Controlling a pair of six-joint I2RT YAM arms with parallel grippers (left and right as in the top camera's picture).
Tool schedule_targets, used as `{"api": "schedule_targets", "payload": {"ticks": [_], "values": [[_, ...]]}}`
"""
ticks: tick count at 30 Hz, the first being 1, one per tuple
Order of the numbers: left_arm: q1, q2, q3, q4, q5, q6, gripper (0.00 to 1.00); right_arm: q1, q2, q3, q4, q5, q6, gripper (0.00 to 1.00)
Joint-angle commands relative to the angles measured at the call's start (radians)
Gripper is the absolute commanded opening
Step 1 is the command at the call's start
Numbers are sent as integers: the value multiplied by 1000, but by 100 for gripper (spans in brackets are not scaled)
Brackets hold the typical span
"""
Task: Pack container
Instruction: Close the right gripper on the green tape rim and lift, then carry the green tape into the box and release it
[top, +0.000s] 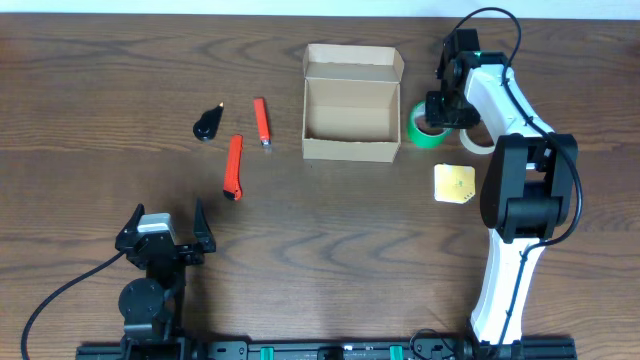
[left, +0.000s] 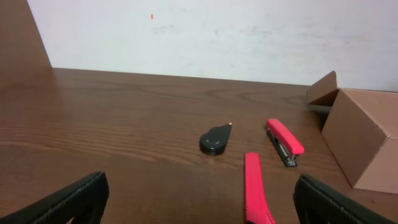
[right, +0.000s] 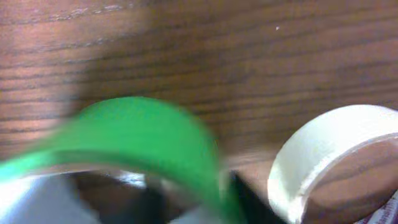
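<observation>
The container (top: 350, 149), an open tan cardboard box with its flap lid up at the back, stands at the table's middle back and looks empty; it also shows in the left wrist view (left: 367, 134). My right gripper (top: 441, 110) is just right of it, over a green tape roll (top: 424, 137). In the right wrist view the fingers (right: 199, 196) straddle the blurred green roll's wall (right: 137, 127) and appear shut on it. My left gripper (top: 165, 232) is open and empty near the front left (left: 199, 199).
A white tape roll (top: 478, 141) (right: 323, 155) lies right of the green one. A yellow pad (top: 455, 184) lies in front. A red stapler (top: 262, 122) (left: 285, 142), a red cutter (top: 233, 166) (left: 255, 190) and a black teardrop-shaped object (top: 208, 124) (left: 214, 140) lie left of the box.
</observation>
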Motion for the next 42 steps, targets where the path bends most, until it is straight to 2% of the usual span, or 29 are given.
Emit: {"api": "schedule_targets", "payload": {"ticks": [1,13,27,33,37,42], "values": [[-3,-8,-16,-47,-14,6,96,7,13,-7,-1,22,0,1],[-3,-8,-16,-47,-14,6,96,7,-37,19,-30,42,5,1],[-3,-8,-16,-47,-14,7,96,15,-413,67,-66,8,20,1],[-3,-8,-16,-47,-14,6,96,81,-507,67,-108,-87,-19,1],[-3,-8,-16,-47,-14,6,96,154,-496,67,-99,-191,-153,1],[-3,-8,-16,-47,-14,6,96,244,-444,66,-34,-180,-156,1]]}}
